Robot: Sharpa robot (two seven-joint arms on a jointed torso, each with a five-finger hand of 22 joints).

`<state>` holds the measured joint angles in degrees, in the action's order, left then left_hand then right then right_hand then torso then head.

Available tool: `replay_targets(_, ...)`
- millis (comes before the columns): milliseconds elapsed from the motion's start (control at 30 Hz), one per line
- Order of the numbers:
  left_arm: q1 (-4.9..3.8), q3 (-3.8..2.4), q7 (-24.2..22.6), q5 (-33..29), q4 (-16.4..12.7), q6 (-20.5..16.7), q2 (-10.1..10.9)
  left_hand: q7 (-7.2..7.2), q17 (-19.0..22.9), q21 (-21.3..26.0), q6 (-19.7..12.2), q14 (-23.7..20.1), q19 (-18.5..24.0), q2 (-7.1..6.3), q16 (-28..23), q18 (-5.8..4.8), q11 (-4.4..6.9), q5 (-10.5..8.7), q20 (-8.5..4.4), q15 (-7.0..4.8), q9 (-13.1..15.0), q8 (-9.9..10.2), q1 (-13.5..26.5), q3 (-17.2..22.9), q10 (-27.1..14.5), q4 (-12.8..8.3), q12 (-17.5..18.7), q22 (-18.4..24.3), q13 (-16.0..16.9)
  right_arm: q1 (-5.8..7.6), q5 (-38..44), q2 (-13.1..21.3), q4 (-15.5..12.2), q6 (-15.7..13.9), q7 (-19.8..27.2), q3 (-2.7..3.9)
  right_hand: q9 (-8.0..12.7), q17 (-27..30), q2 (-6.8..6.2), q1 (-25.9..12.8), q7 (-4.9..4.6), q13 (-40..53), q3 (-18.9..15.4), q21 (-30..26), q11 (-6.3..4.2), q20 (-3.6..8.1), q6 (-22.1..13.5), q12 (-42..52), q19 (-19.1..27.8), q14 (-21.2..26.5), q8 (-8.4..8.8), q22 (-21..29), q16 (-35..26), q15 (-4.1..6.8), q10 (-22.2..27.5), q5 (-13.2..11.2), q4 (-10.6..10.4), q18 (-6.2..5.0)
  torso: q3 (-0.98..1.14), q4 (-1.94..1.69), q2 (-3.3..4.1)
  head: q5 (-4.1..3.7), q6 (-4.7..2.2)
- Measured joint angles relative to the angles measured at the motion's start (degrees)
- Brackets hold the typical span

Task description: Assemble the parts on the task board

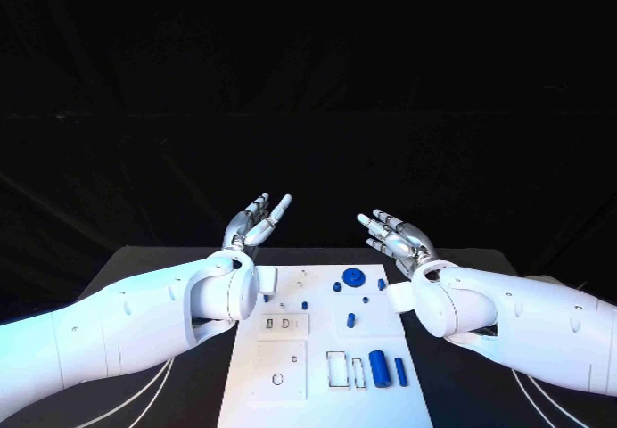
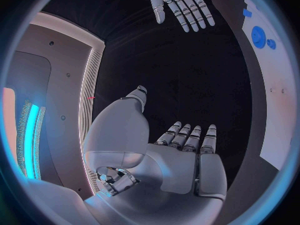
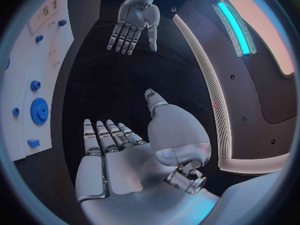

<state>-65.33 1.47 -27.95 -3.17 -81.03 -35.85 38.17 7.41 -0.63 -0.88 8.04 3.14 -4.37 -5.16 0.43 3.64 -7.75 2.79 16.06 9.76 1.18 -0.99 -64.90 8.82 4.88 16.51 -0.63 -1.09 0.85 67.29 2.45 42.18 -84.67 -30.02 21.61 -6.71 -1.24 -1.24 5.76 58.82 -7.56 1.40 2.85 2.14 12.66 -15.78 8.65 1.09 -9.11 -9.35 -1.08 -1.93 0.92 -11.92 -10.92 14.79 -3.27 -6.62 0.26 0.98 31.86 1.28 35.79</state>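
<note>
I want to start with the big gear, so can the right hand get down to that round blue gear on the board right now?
Probably yes. The right hand is open, holds nothing and is raised beyond the task board; nothing covers the round blue gear.

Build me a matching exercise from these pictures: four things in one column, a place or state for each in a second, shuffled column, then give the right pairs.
Things
1. left hand
2. right hand
3. blue gear
4. blue cylinder

Places and states
A. lies at the near end of the task board, toward the right arm's side
B. raised beyond the board's far end, fingers apart, holding nothing, on the picture's left in the head view
C. sits near the far end of the board
D. raised beyond the board's far end, fingers apart, holding nothing, on the picture's right in the head view

Pairs: 1-B, 2-D, 3-C, 4-A
</note>
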Motion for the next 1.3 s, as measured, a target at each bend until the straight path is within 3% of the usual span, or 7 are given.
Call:
replay_targets(233, 0.00, 0.02, 0.17, -0.46, 0.06, 1.36, 0.00, 0.15, 0.00, 0.00, 0.26, 0.00, -0.06, 0.12, 0.00, 0.36, -0.50, 0.00, 0.23, 0.17, 0.05, 0.00, -0.91, 0.15, 0.30, 0.15, 0.00, -0.01, 0.00, 1.17, 1.61, -0.43, 0.97, 6.08, -3.16, -0.98, -0.31, -0.29, 0.59, 4.05, -0.18, 0.29, -0.82, 1.33, 1.23, -1.01, 2.50, 0.44, -1.07, -2.56, -0.39, -0.70, 0.38, -1.48, -2.86, 0.88, 0.82, 0.00, 0.00, 0.02, 0.00, 0.01, -0.01)
replay_targets(633, 0.00, 0.05, 0.41, -0.92, -0.24, 3.64, 2.93, 0.42, -0.91, -1.16, 5.46, 5.33, -1.71, 2.24, 1.39, 2.17, -2.03, 0.00, 0.98, 3.24, 0.73, -1.17, -3.45, 0.47, 3.68, 0.14, -0.60, -0.58, 0.48, 1.90, 14.23, 0.88, 2.47, 4.80, -0.40, -0.94, -1.68, -1.60, 0.55, 12.41, -1.07, 1.46, 0.36, 9.17, 2.10, -0.90, 15.61, 2.59, -14.11, -18.81, -2.92, -4.57, 2.88, -1.76, -17.86, -1.14, 6.56, -0.01, 0.08, 0.01, 0.27, -0.66, 0.90)
replay_targets(767, -0.01, 0.05, 0.22, -0.98, -1.82, 4.30, 4.92, 1.00, -1.91, -4.57, 13.61, 13.87, -9.11, 1.61, 3.76, 1.51, -2.43, 0.00, 1.15, 4.52, 1.62, -2.87, -6.68, 0.48, 10.94, 0.13, -2.12, -2.39, 1.32, 2.38, 18.13, 0.94, 3.00, 4.19, 0.29, -0.90, -3.26, -2.84, 0.29, 16.28, -2.47, 2.67, 2.98, 15.66, 0.42, -0.77, 30.97, 5.79, -25.44, -35.61, -6.43, -7.50, 6.22, 0.17, -34.81, -1.33, 10.12, -1.94, 0.08, 0.04, 0.54, -0.55, 1.04)
replay_targets(867, -0.05, 0.04, 0.10, -1.00, -3.59, 4.91, 6.69, 1.67, -4.96, -12.92, 22.72, 36.24, -26.80, 1.34, 11.07, 1.25, -5.07, 0.19, 0.66, 2.64, 2.53, -4.80, -10.29, 1.44, 28.16, -0.83, -6.53, -6.40, 3.19, 3.04, 22.21, 1.09, 3.38, 4.00, 0.29, -0.81, -3.64, -3.17, -0.02, 17.63, -4.43, 2.62, 5.51, 19.30, -1.33, -0.16, 40.93, 7.05, -30.99, -44.90, -8.00, -8.91, 8.53, 2.55, -43.06, -1.61, 12.65, -3.11, 0.08, 0.07, 0.96, -0.41, 1.10)
replay_targets(933, -0.10, 0.04, 0.10, -1.00, -4.76, 5.29, 7.79, 2.36, -5.62, -14.80, 28.22, 42.25, -30.69, 0.84, 13.03, 2.76, -5.48, 0.19, 0.58, 1.56, 3.05, -5.98, -11.35, 1.82, 36.89, -1.22, -8.80, -7.05, 3.91, 3.47, 25.28, 1.22, 3.46, 4.00, -0.15, -0.77, -3.22, -3.22, -0.15, 17.74, -5.21, 2.27, 7.42, 21.57, -2.21, 1.03, 43.40, 6.99, -33.80, -49.30, -8.00, -9.92, 9.34, 3.90, -46.28, -1.73, 13.88, -3.11, 0.08, 0.07, 1.25, -0.37, 1.10)
replay_targets(1067, -0.36, 0.04, 0.45, -0.98, -7.62, 6.14, 10.53, 4.30, -6.70, -17.81, 40.18, 51.13, -36.98, 0.79, 15.59, 5.78, -2.89, 0.19, 0.32, -1.36, 4.09, -8.78, -13.42, 2.18, 46.61, -3.07, -11.31, -7.90, 4.38, 4.72, 33.53, 1.35, 3.59, 4.66, -2.85, -0.73, -2.67, -3.52, -2.21, 16.41, -4.66, 2.21, 10.00, 25.24, -3.89, 3.08, 46.56, 5.81, -36.70, -55.39, -7.20, -11.77, 9.76, 5.81, -51.22, -1.73, 15.54, -3.11, 0.08, 0.10, 2.06, -0.35, 1.14)
replay_targets(1300, -2.49, 0.08, 2.60, 0.63, -10.82, 9.18, 14.69, 3.56, -9.38, -21.77, 46.97, 61.40, -43.99, 1.41, 20.23, 6.66, 0.07, 0.19, -1.31, -4.89, 4.14, -9.77, -14.72, 3.22, 55.98, -5.01, -12.24, -9.15, 4.91, 7.03, 52.08, 1.39, 4.25, 8.18, -10.87, -0.61, -2.95, -8.78, -6.04, 14.09, -1.72, 3.75, 10.03, 34.04, -7.58, 7.66, 51.07, 6.43, -45.78, -71.36, -7.54, -16.47, 16.60, 10.76, -60.28, -0.05, 16.87, -3.11, 0.01, -0.01, 4.16, -0.60, 0.92)
